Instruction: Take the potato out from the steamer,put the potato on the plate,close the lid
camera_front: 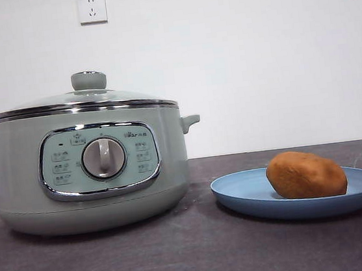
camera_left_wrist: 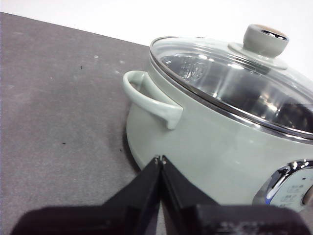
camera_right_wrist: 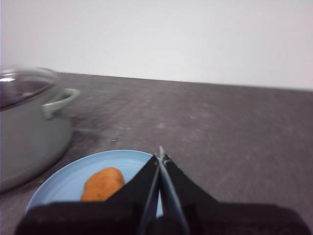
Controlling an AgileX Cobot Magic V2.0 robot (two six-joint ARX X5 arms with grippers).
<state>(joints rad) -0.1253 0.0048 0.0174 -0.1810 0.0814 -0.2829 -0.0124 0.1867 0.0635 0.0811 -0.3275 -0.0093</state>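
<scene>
Steamer [camera_front: 90,172] stands left on the table [camera_front: 195,258], lid [camera_front: 85,99] seated on its rim. Plate [camera_front: 298,193] sits right, just beside, potato [camera_front: 306,174] resting on it. Left gripper [camera_left_wrist: 160,159] and right gripper [camera_right_wrist: 160,152] clenched, empty.

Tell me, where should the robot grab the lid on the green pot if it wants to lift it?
Probably by the round knob on top of the lid, coming straight down from above. The knob stands up in the lid's middle, narrow enough for jaws to close around, while the glass dome is wide, smooth and sits flush in the steamer rim.
</scene>
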